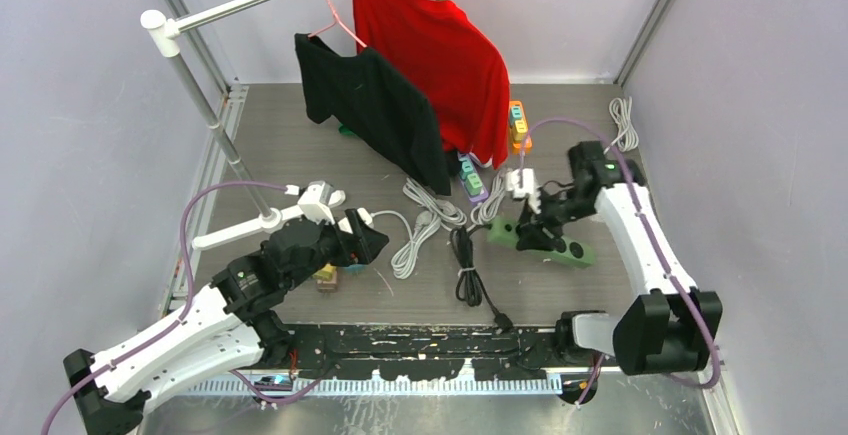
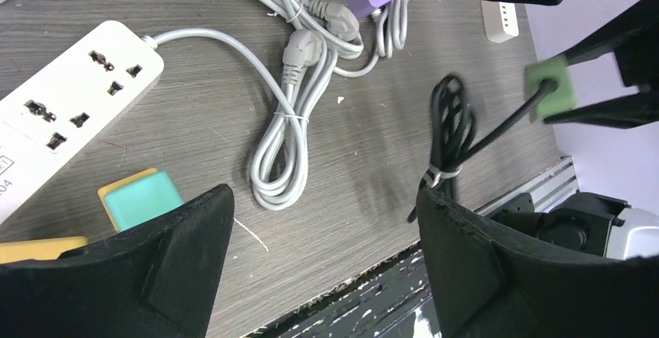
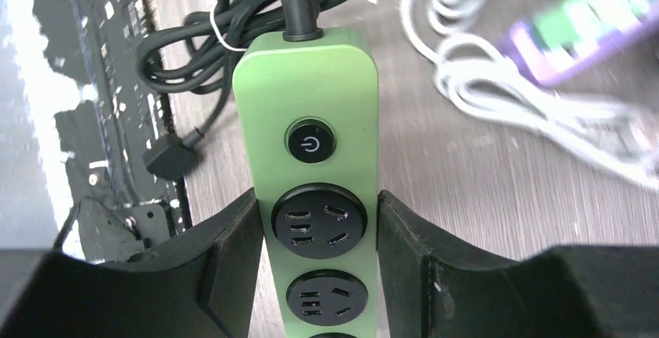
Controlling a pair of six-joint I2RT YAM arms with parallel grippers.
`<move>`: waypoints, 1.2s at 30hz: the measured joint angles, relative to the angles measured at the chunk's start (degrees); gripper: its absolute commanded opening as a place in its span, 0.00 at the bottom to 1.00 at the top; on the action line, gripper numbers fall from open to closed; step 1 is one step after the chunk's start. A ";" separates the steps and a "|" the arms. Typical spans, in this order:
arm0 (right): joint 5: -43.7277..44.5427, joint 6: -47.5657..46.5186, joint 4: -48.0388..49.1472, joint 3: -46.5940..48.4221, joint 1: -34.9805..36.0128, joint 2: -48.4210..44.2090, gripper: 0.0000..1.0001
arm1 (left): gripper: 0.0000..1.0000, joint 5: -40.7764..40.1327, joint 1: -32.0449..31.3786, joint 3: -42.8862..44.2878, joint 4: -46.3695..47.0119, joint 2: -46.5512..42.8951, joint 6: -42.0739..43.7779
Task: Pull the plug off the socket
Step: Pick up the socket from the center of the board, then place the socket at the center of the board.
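Above the grey tabletop [image 1: 560,295] our right claw [image 3: 319,225] clamps the green plastic power strip [image 3: 307,81], left claw [image 2: 322,202] wide and empty; we judge the unplugging not begun

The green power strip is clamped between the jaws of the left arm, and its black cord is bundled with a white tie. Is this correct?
Wrong arm: the green power strip is between the jaws of the right gripper, as the right wrist view shows. Its black cord is bundled with a white tie.
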 measured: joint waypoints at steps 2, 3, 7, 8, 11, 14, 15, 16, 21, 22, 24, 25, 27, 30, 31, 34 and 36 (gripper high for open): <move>-2.01 1.09 -0.81 -0.04 -7.17 -1.55 0.01 | 0.86 0.02 0.00 0.00 0.09 0.46 0.00; -3.10 1.95 -0.92 -0.04 -11.17 -2.03 0.01 | 0.86 0.02 0.00 0.00 0.11 0.66 0.02; -4.55 8.20 1.62 -0.02 -24.13 -1.90 0.01 | 0.86 0.13 0.00 0.00 0.11 1.25 0.02; -3.76 10.91 3.37 0.11 -26.32 -1.66 0.01 | 0.86 0.17 0.00 0.00 0.11 1.25 0.02; -0.28 17.77 8.57 1.33 -30.23 -0.42 0.01 | 0.86 0.42 0.00 0.00 0.11 1.09 0.02; 4.50 25.14 15.98 2.47 -33.27 1.05 0.01 | 0.86 0.46 0.00 0.00 0.11 0.35 0.00; 6.45 27.47 18.56 2.67 -34.16 1.51 0.01 | 0.86 0.46 0.00 0.00 0.11 0.00 0.00; 8.46 29.49 21.00 2.78 -34.88 1.97 0.01 | 0.86 0.46 0.00 -0.02 0.11 -0.26 -0.02; 19.12 37.94 32.02 3.10 -36.11 5.11 0.01 | 0.86 0.46 0.00 -0.02 0.11 -0.50 -0.42; 20.92 39.41 33.97 3.17 -36.24 5.90 0.01 | 0.86 0.48 0.00 -0.02 0.13 -0.39 -0.59; 24.37 42.34 37.62 3.78 -36.33 8.13 0.01 | 0.86 0.59 0.00 -0.02 0.13 0.00 -0.72; 25.66 43.78 38.82 4.68 -36.37 9.70 0.01 | 0.86 0.61 0.00 -0.02 0.13 0.24 -0.79; 27.34 46.36 40.76 7.30 -36.44 13.53 0.01 | 0.86 0.87 0.00 -0.02 0.13 0.92 -0.85; 28.85 49.44 43.15 10.67 -36.44 18.84 0.01 | 0.86 1.20 0.00 -0.02 0.13 1.68 -1.01; 29.46 50.58 43.89 12.13 -36.41 21.05 0.01 | 0.86 1.29 0.00 -0.02 0.15 1.81 -1.09; 31.39 53.00 45.09 15.56 -36.00 26.25 0.01 | 0.85 1.57 0.00 -0.02 0.15 1.95 -1.40; 33.35 54.05 44.89 18.27 -35.47 29.73 0.01 | 0.85 1.66 0.00 -0.02 0.15 1.95 -1.86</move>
